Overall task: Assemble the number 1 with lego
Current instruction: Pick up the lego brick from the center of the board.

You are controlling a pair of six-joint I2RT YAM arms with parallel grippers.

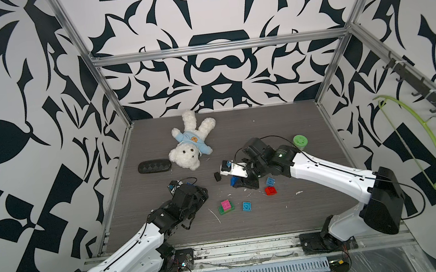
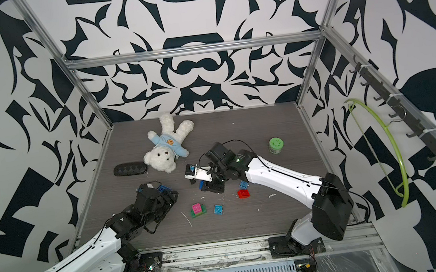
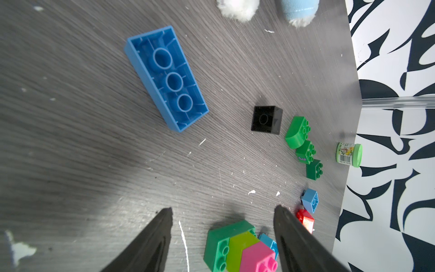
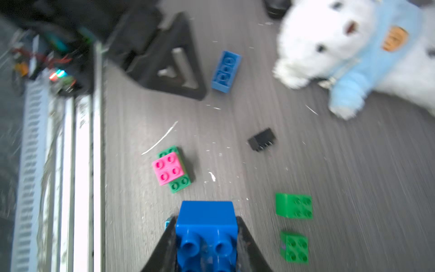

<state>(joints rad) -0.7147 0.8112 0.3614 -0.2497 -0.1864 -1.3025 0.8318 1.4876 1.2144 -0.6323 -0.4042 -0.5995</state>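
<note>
1. Top views: the right gripper (image 1: 236, 182) is clamped on a dark blue brick (image 1: 233, 180). The brick is mostly buried under the wrist (only a sliver shows in both top views). The left arm (image 1: 139, 243) covers its own fingers, so I can't tell their state from up here. A long blue brick (image 2: 164, 188) just peeks out beside that wrist. Out in the clear on the table (image 1: 263, 229) are the black brick (image 1: 217, 176), the pink-topped stack (image 1: 226, 206), a light blue brick (image 1: 246, 206) and a red brick (image 1: 270, 190). There's plenty of bare table toward the front rail (image 1: 251, 246).
2. Left wrist: the left gripper (image 3: 223, 208) has its fingers spread, with nothing between the tips. The long blue brick lies hollow side up, well apart from everything. Three green bricks (image 3: 306, 152) bunch in a row near the table edge, with the jar (image 3: 348, 155) just beyond. The red brick is half hidden behind one finger. The stack and the teddy (image 3: 237, 8) are cut off by the frame.
3. Right wrist: pretty blurry. The dark blue brick sits pinched between both fingers, studs toward the camera. Two green bricks sit just beside it. The stack stands alone with open table around it.
</note>
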